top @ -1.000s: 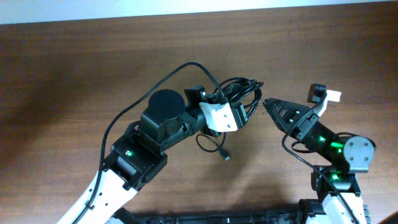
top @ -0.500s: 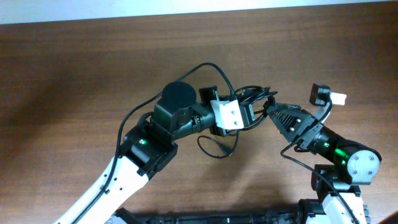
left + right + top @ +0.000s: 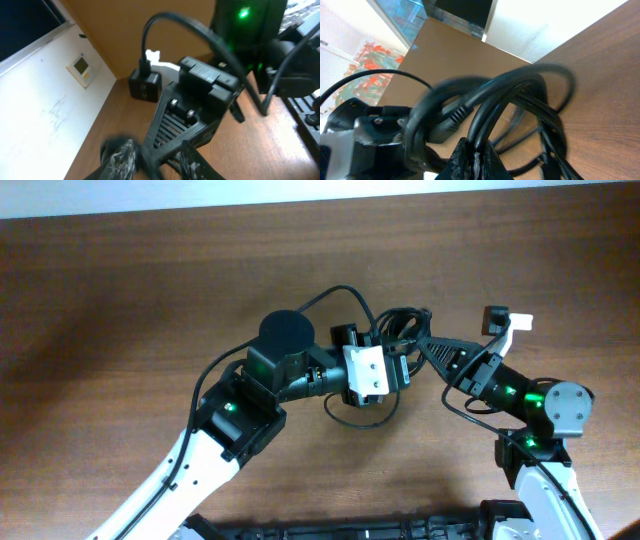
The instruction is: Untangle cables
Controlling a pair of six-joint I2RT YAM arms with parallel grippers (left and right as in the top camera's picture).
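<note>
The cables (image 3: 402, 322) are a bundle of thin black loops held up above the wooden table, with one loop trailing toward the front (image 3: 362, 420). My right gripper (image 3: 422, 343) reaches in from the right. In the right wrist view it (image 3: 476, 146) is shut on two strands of the cables (image 3: 520, 85), which rise out of its tips. My left gripper (image 3: 394, 366) comes in from the left and meets the bundle from the other side. In the left wrist view its fingers (image 3: 121, 159) stand apart, blurred, with the right gripper's black body (image 3: 195, 100) just ahead of them.
The two grippers are almost touching over the middle of the table (image 3: 120, 300). The left arm's own thick wire (image 3: 335, 292) arcs above its wrist. The table's far edge (image 3: 320, 202) runs along the top, and the right arm's base (image 3: 560, 405) sits at the lower right.
The right gripper moved left into the bundle and shut on the strands. The left gripper, shut before, has parted its fingers, and the left arm has shifted right.
</note>
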